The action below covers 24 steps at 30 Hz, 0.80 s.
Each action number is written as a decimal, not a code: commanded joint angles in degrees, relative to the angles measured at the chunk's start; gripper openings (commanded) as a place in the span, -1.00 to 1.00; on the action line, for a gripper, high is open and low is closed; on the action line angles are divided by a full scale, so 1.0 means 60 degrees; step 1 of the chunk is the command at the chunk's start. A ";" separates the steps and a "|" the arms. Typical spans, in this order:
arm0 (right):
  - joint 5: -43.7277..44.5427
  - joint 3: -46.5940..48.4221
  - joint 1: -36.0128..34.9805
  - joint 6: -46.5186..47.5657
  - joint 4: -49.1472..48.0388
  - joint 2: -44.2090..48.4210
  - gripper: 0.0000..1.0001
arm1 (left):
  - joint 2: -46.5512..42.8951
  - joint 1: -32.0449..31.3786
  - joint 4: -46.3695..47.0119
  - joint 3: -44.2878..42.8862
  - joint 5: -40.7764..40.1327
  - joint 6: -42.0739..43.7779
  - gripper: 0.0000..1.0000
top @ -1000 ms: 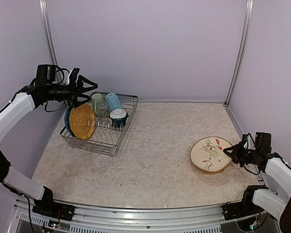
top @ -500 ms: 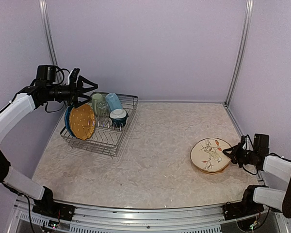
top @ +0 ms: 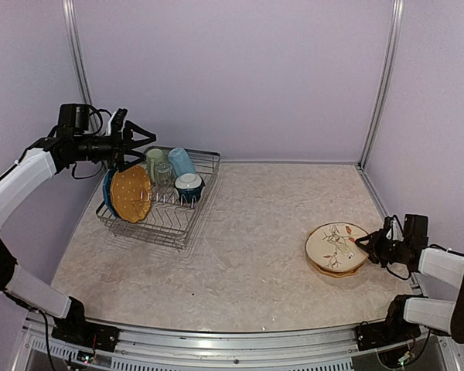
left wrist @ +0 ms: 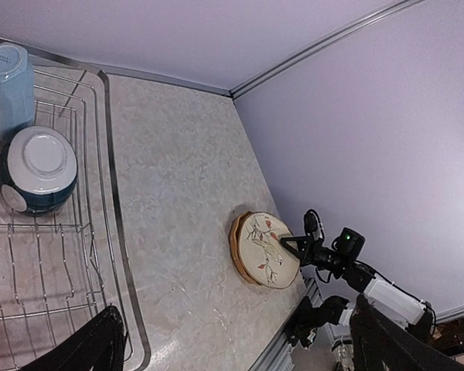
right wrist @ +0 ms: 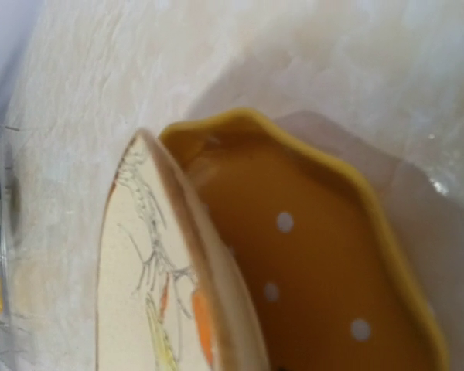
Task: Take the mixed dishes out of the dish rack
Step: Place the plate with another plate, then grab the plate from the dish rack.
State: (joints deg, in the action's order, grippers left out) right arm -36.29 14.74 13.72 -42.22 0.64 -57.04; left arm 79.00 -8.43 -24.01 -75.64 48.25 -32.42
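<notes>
Cream floral plate [top: 334, 246] tilted over orange-yellow plate [right wrist: 317, 263]; right end effector [top: 364, 244] at rim

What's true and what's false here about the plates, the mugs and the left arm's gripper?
1. The floral plate lies outside the rack. True.
2. The blue mug stands on the table beside the floral plate. False: it is in the rack.
3. The floral plate sits on top of a yellow dotted plate. True.
4. The left gripper holds a mug. False: it is open and empty.
</notes>
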 commanded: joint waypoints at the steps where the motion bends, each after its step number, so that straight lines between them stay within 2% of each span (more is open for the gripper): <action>1: 0.0187 0.0196 0.0139 0.0376 0.0120 0.0217 -0.45 | -0.0175 0.0057 0.0058 0.0111 0.0027 0.0252 0.93; 11: 0.1012 0.0740 0.0137 0.0981 0.1432 0.0137 -0.01 | -0.0315 0.0099 -0.0134 0.0052 -0.0305 0.0475 0.92; 16: 0.1735 0.1159 0.0131 0.1442 0.2351 -0.0158 0.32 | -0.0458 0.0334 -0.0173 0.0012 -0.0338 0.0501 0.92; 21: 0.2008 0.1603 0.0105 0.1742 0.2971 -0.0663 0.48 | -0.0585 0.0234 -0.0643 -0.0208 -0.1553 0.1053 0.94; 24: 0.2390 0.1932 0.0013 0.1983 0.3303 -0.1038 0.51 | -0.0265 0.0178 -0.1304 -0.0938 -0.2212 0.0985 0.95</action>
State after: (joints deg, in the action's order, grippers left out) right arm -25.98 23.14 13.89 -33.39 15.70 -60.88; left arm 76.44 -6.92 -26.65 -76.36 41.74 -28.58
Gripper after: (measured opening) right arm 0.746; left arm 0.972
